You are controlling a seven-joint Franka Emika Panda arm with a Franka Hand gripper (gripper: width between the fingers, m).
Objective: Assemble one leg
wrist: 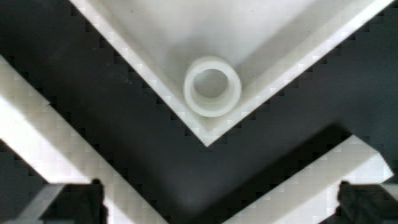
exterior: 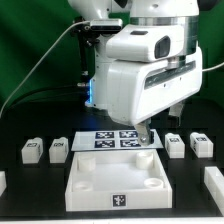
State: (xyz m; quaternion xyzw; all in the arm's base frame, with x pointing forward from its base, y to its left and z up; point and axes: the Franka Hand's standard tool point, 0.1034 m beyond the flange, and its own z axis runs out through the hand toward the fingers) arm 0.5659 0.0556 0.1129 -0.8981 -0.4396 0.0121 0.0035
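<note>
Black table (exterior: 30, 205) — leg (exterior: 58, 149) stubby; axis unclear

Square board (exterior: 85, 200) lies in front of the marker board (exterior: 108, 140), legs (exterior: 58, 148) apparently flanking both sides.

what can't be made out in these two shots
- Marker board: exterior view, a short stretch of its far edge is hidden behind the arm.
- White pieces at both side edges: exterior view, cut off by the frame, so unidentifiable.
- Tags on the legs: exterior view, too small to read.
- Wrist view: no legs in frame, only one corner of the square board with its socket, and two white bars.
</note>
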